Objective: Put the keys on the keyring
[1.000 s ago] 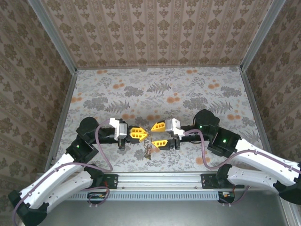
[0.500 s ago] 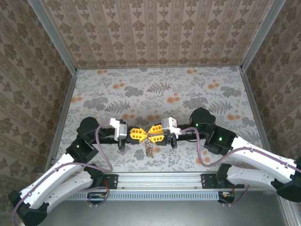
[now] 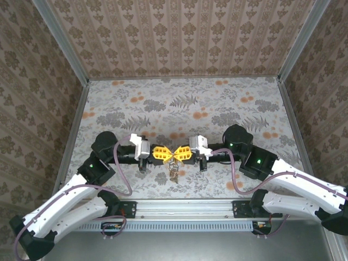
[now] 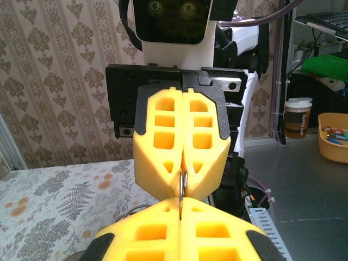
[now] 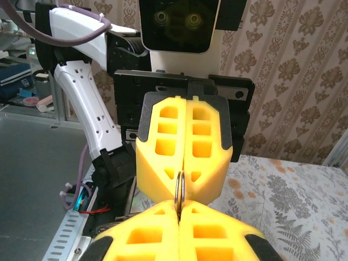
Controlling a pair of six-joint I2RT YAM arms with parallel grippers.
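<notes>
From above, the left gripper and the right gripper meet tip to tip over the near part of the table. Each one has two chunky yellow plastic fingers. A thin brownish metal keyring shows as a small dark dangle just below the spot where the tips meet. It is too small there to tell its parts, or whether it touches the table.

The two wrist cameras show the grip up close. In the left wrist view, a thin loop of the keyring is seen edge-on. It goes into the crack between the right gripper's fingers and into the crack between the left gripper's own fingers below. The right wrist view shows the same from the other side. Both grippers have their fingers pressed tight together, pinching that loop.

The table with a grey leaf and orange flower cloth has a silver metal rail along its near edge. Tan walls with a flowery pattern stand on three sides. Behind the right gripper in the left wrist view are a brown and white cup and a yellow tub on a grey bench.
</notes>
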